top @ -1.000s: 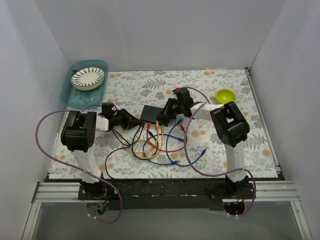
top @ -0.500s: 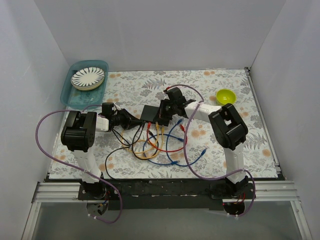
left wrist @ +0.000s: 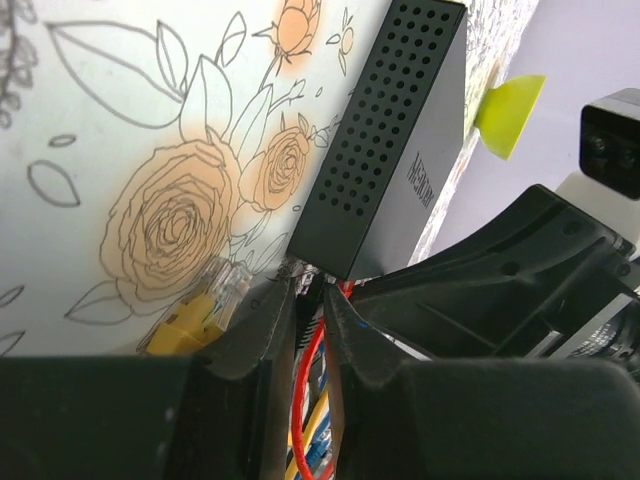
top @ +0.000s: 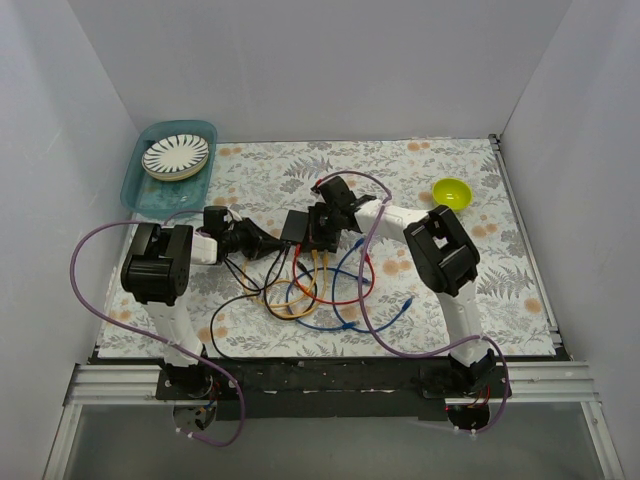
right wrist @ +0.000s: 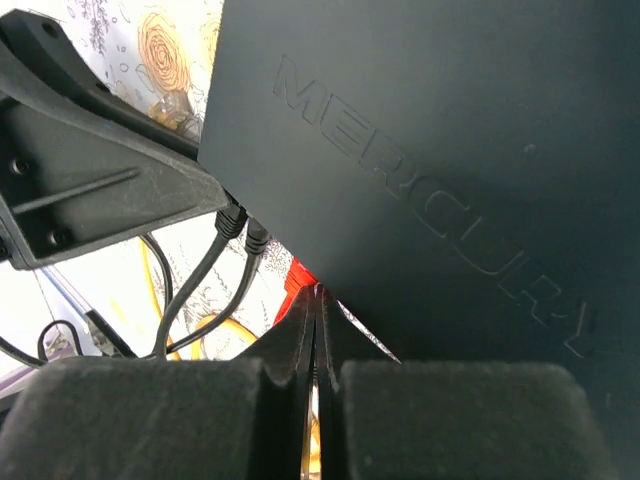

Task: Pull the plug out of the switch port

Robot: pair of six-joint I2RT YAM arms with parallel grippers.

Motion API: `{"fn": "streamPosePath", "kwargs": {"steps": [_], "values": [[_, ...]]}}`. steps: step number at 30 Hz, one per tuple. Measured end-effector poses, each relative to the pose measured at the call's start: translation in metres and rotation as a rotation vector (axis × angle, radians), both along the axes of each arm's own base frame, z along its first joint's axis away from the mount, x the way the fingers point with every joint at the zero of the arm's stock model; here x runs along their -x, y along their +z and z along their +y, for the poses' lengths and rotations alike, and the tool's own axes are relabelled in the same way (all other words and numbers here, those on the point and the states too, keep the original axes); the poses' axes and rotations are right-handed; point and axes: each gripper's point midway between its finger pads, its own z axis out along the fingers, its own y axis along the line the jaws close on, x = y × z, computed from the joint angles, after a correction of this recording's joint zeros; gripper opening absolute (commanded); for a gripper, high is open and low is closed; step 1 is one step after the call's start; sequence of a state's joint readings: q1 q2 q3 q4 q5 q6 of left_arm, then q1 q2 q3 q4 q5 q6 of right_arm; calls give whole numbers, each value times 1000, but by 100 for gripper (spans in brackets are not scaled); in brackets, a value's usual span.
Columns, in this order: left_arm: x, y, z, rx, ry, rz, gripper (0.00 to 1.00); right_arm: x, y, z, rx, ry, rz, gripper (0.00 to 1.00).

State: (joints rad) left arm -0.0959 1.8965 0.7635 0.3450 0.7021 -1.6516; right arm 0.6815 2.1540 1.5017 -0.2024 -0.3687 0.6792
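The switch [top: 297, 224] is a flat black box at mid table; it also shows in the left wrist view [left wrist: 390, 150] and the right wrist view [right wrist: 450, 150]. Black plugs [right wrist: 232, 218] and a red plug [right wrist: 298, 280] sit in its near edge. My left gripper [top: 272, 243] is at the switch's left near corner, and in its own view the left gripper [left wrist: 310, 290] is shut on a black plug with a red cable running under it. My right gripper [top: 318, 238] is shut and empty, and in its own view the right gripper [right wrist: 320, 295] has its tips at the switch's edge beside the red plug.
Loose yellow, red, blue and black cables [top: 310, 290] lie in front of the switch, with a free yellow plug [left wrist: 205, 305] among them. A yellow-green bowl [top: 452, 190] stands at the back right. A blue tray [top: 138, 185] with a striped plate [top: 175, 155] is at the back left.
My right gripper has moved left, from over the switch to beside the red plug. The left arm and the switch have not moved.
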Motion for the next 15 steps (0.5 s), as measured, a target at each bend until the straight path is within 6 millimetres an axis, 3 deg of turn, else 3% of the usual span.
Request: {"fn": "streamPosePath", "kwargs": {"steps": [15], "values": [[35,-1,8,-66,-3,39,0,-10,1,4,-1,-29,19,1]]}}
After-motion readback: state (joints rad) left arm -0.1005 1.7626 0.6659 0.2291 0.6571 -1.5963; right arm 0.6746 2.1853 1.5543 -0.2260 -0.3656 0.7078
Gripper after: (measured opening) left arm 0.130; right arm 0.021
